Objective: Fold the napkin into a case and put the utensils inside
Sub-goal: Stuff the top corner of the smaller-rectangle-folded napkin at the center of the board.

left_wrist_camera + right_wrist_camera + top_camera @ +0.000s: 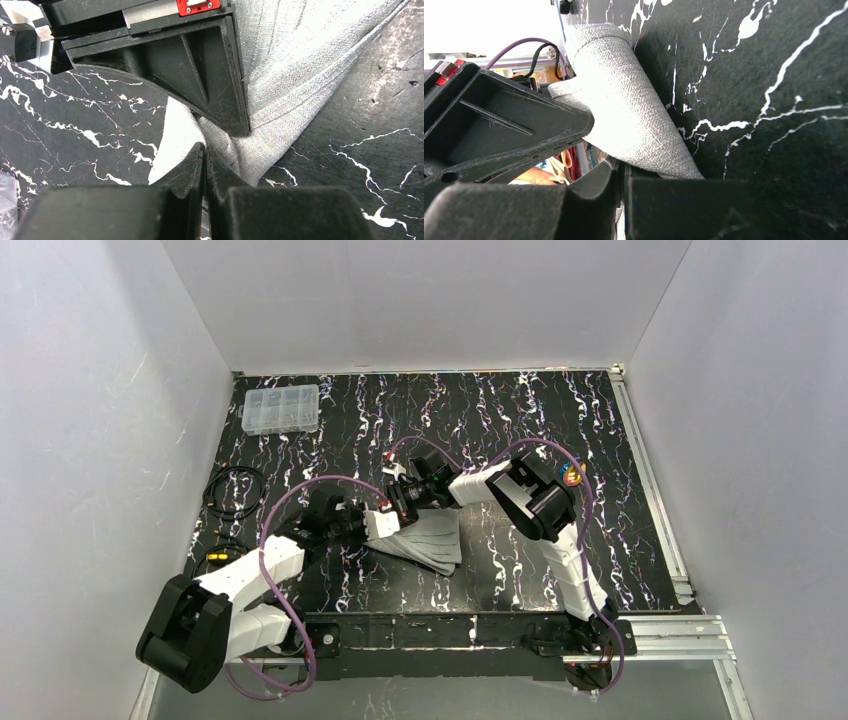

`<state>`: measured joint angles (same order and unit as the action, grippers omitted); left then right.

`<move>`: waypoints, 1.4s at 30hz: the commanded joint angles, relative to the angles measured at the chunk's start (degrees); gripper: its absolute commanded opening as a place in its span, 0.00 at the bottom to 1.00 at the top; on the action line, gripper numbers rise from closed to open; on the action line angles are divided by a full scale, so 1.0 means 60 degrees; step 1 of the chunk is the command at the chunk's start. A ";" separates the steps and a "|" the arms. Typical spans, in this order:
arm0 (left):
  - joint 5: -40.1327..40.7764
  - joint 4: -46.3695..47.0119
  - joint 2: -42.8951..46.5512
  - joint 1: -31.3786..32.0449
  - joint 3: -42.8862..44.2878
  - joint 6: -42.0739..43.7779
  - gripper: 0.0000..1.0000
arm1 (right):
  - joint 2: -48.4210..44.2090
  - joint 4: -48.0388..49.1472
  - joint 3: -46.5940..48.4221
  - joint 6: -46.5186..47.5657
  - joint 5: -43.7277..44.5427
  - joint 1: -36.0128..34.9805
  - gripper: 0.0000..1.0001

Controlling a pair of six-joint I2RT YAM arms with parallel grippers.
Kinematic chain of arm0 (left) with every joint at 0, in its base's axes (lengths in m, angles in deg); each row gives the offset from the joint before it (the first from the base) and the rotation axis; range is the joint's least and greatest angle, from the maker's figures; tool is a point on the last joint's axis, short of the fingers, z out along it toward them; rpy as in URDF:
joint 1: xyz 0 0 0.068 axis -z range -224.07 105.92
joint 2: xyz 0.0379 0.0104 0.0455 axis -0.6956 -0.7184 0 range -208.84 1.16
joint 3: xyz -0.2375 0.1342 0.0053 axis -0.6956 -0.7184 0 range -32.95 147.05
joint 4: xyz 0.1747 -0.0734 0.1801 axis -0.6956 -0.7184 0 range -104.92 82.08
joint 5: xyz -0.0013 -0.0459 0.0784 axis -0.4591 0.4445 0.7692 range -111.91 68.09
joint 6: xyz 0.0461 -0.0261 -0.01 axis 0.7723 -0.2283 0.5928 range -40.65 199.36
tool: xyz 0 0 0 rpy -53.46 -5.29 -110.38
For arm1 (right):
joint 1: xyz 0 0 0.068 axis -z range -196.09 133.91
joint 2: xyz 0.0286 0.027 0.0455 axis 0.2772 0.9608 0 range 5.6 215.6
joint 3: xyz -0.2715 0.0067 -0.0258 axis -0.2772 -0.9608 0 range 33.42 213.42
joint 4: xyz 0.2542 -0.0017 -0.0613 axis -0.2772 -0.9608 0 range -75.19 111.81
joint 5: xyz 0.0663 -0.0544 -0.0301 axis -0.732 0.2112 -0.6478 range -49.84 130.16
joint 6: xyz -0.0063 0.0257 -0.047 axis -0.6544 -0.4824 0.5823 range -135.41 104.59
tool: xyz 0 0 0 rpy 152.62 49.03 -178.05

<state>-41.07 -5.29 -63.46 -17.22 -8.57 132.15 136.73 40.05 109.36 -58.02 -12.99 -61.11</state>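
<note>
Top view: napkin [428,540] lies near centre of the black white-veined table [560,420], nearer the front edge than the back wall. It is bunched into a layered, folded bundle. Open tabletop to the far side and to the right. Clear compartment box [281,408] sits in the far-left corner, well apart. Black cable loop [235,490] lies by the left edge, also apart. White walls close off three sides. Both arms reach inward and meet at the bundle's left end, left gripper [372,524] just beside right gripper [397,502], purple cables [300,490] arching over them. The overhead view gives layout but not the grip; the wrist views do. Left wrist: its jaws are pressed together on a corner of the grey cloth, with the other arm's black finger [200,75] just above, lying against the fabric. A double-folded hem runs diagonally up to the right. Right wrist: its jaws are closed narrow on the cloth's lower edge. The fabric rises from them as a rounded roll, lifted off the table, a shape not readable from above. Long axis in the top view: diagonal, from the pinched far-left end, widening toward the near right, where stacked edges fan out.
</note>
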 commanded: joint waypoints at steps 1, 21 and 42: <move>-0.0437 -0.0350 0.0286 0.0037 0.0338 -0.0420 0.00 | 0.0633 -0.0530 -0.0196 0.0323 0.0634 0.0099 0.01; -0.0564 -0.0046 0.0641 -0.0110 -0.0689 0.0654 0.06 | 0.0652 -0.0038 -0.0720 0.0031 0.0600 0.0266 0.01; -0.0190 -0.0375 0.0301 -0.0116 0.0226 0.0103 0.19 | 0.0645 0.0087 -0.0791 -0.0257 0.0558 0.0265 0.01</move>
<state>-42.58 -4.89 -62.17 -17.75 -10.67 135.84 136.97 45.80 107.43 -61.97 -13.60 -60.67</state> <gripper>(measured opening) 0.181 0.106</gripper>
